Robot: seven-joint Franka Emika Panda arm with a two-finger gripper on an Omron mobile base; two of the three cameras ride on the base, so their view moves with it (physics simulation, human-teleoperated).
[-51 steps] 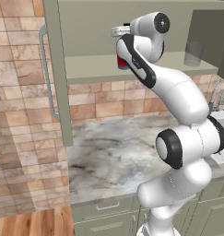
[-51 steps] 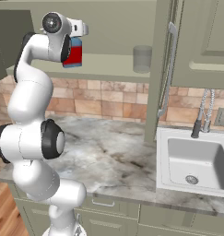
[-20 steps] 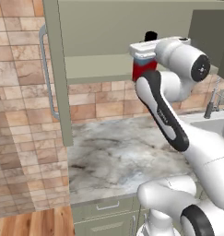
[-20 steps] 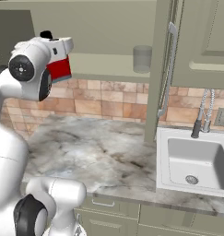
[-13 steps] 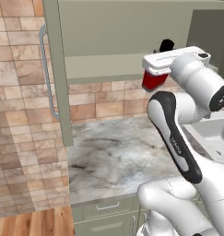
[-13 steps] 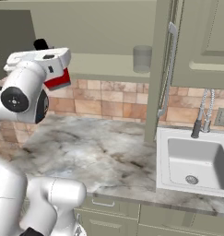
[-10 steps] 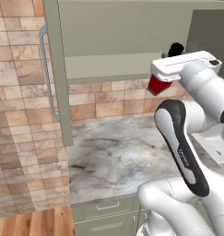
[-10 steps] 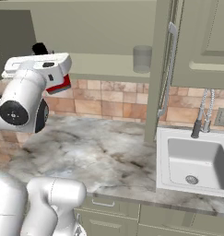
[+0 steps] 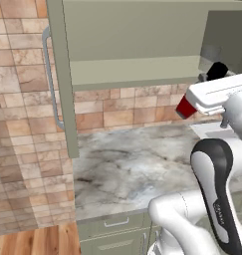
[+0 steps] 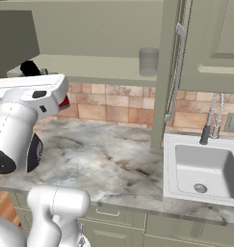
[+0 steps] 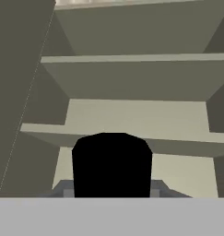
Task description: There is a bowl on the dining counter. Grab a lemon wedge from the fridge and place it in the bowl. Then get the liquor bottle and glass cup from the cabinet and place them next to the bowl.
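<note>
Liquor bottle had swung rightward out of the cabinet, end effector clamped on it, glass cup on the shelf.

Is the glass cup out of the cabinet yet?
No. The glass cup stands upright on the open cabinet's shelf, apart from the end effector.

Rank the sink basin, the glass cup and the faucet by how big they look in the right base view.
1. Sink basin, clearly the largest.
2. Faucet, tall but thin.
3. Glass cup, smallest; it stands farther back on the cabinet shelf, so the gap to the faucet is uncertain.
</note>
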